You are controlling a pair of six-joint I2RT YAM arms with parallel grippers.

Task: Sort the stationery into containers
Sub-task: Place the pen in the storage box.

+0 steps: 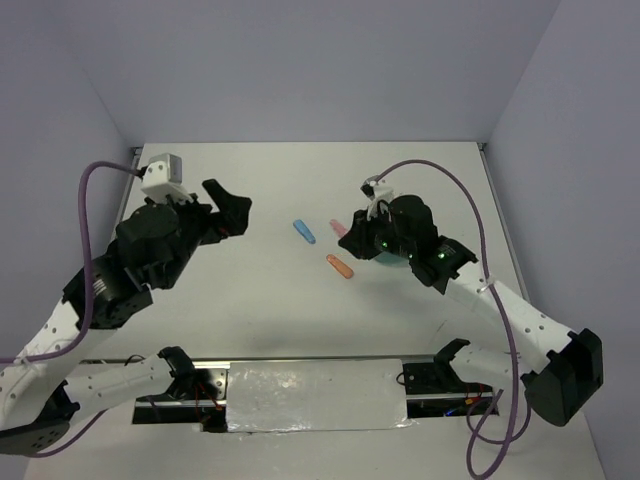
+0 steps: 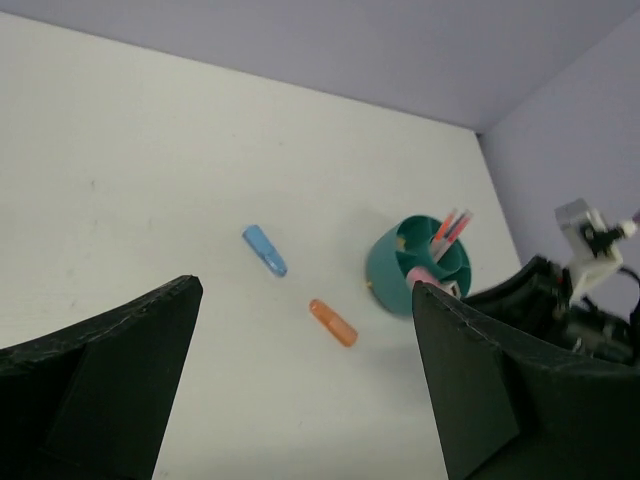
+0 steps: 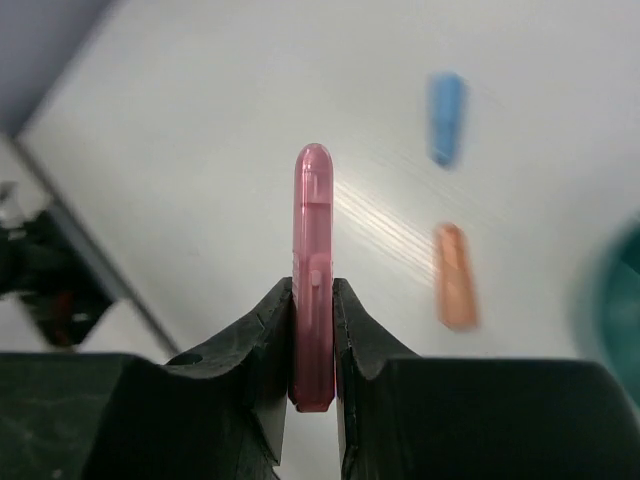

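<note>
My right gripper [image 3: 313, 288] is shut on a pink oblong piece [image 3: 313, 230] that sticks out past the fingertips; in the top view the gripper [image 1: 348, 238] holds the piece [image 1: 338, 228] above the table beside the teal organiser cup [image 1: 388, 259]. A blue piece [image 1: 304, 231] and an orange piece [image 1: 340, 266] lie on the table left of the cup. The left wrist view shows the blue piece [image 2: 265, 250], the orange piece [image 2: 332, 322] and the cup [image 2: 392, 268] with orange-red and grey pens [image 2: 450, 226] standing in it. My left gripper [image 1: 228, 212] is open and empty, well left of the pieces.
The white table [image 1: 300, 310] is walled in by lilac panels on three sides. The right arm lies over most of the cup in the top view. A foil-covered strip [image 1: 315, 393] runs along the near edge between the arm bases.
</note>
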